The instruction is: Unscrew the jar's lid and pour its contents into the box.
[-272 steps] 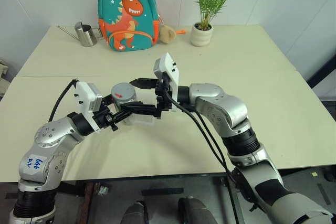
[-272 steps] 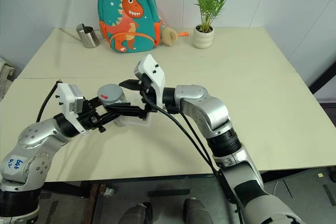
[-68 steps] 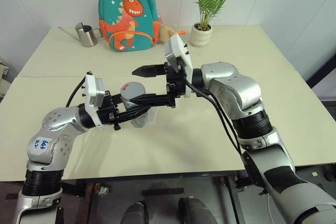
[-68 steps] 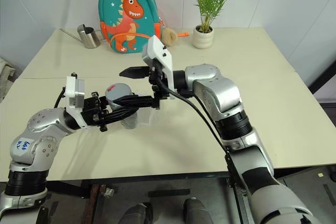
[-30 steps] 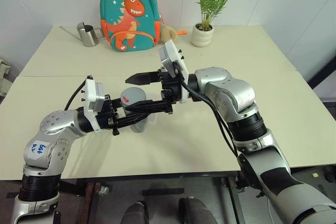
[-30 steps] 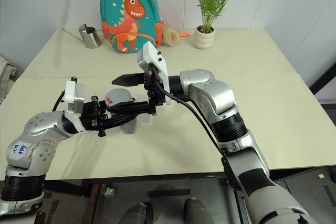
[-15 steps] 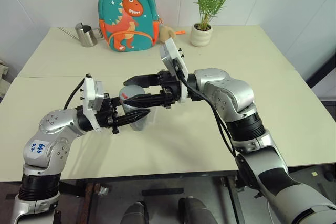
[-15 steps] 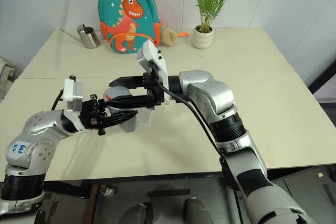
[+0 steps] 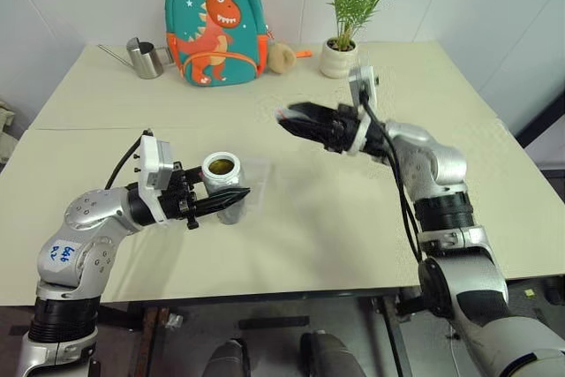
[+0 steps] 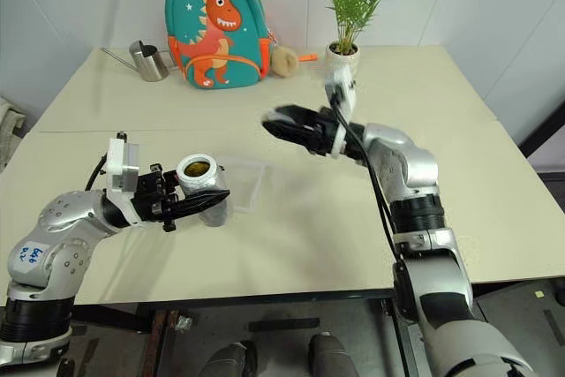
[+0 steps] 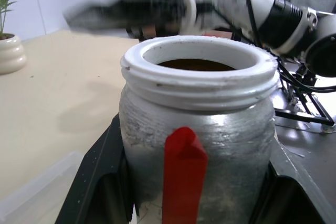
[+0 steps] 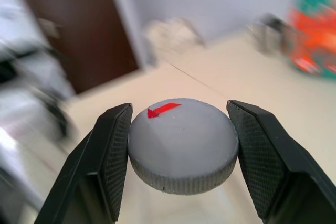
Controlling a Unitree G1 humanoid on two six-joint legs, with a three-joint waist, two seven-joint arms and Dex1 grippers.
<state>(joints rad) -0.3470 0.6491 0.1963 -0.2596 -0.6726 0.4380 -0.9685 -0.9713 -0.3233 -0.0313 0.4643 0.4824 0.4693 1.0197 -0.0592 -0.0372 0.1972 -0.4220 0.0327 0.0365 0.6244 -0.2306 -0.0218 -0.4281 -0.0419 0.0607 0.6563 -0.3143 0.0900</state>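
My left gripper (image 9: pixel 234 192) is shut on the silvery jar (image 9: pixel 221 181), gripping its sides and holding it upright above the table. Its white-rimmed mouth is uncovered, and the brownish contents (image 11: pixel 197 65) show inside. A red mark (image 11: pixel 183 171) runs down the jar's side. My right gripper (image 9: pixel 287 117) hangs in the air further back and to the right, apart from the jar. It is shut on the grey lid (image 12: pixel 182 142), whose red mark faces up. The clear box (image 9: pixel 258 184) lies on the table just behind and right of the jar.
At the back of the table stand a dinosaur backpack (image 9: pixel 214 19), a steel watering can (image 9: pixel 146 56), a brown plush toy (image 9: pixel 282 57) and a potted plant (image 9: pixel 340 50). A seam (image 9: pixel 88 129) runs across the table between its two tops.
My right gripper closed on the lid, then swung away to the right and further back with it, leaving the jar's mouth uncovered. The left gripper and jar stayed in place.
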